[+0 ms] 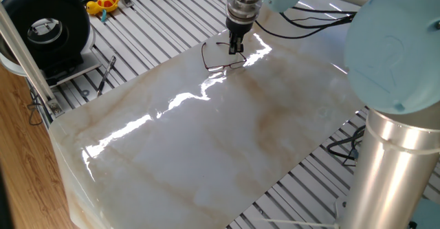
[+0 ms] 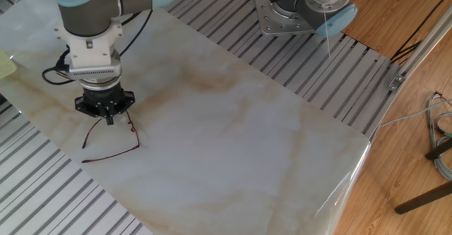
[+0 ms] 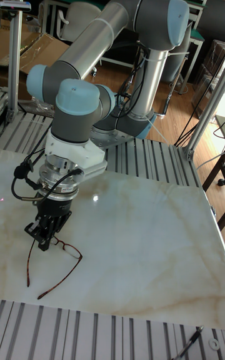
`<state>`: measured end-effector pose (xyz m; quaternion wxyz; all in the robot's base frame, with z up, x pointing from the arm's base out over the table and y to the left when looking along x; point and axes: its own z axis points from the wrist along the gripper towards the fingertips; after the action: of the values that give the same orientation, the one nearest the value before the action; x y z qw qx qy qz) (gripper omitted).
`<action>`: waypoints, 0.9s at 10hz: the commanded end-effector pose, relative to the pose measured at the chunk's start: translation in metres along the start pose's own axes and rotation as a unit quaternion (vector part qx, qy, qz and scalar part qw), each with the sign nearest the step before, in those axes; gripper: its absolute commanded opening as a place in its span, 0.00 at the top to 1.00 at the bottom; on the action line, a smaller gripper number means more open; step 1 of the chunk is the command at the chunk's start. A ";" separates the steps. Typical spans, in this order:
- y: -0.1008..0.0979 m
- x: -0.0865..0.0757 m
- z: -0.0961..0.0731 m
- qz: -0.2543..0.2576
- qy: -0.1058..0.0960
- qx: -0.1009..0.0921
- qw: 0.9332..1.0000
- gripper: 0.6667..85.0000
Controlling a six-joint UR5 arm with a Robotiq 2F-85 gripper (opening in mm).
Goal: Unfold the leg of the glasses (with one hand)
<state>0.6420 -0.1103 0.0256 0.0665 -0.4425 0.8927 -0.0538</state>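
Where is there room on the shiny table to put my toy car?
Most of the marble slab is bare, from the glasses across to the far corner. It is crowded only where the gripper sits over the glasses.
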 end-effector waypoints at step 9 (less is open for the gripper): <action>0.040 -0.021 0.000 0.049 -0.017 -0.008 0.999 0.99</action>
<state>0.6264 -0.0780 0.0213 0.0754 -0.4117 0.9072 -0.0427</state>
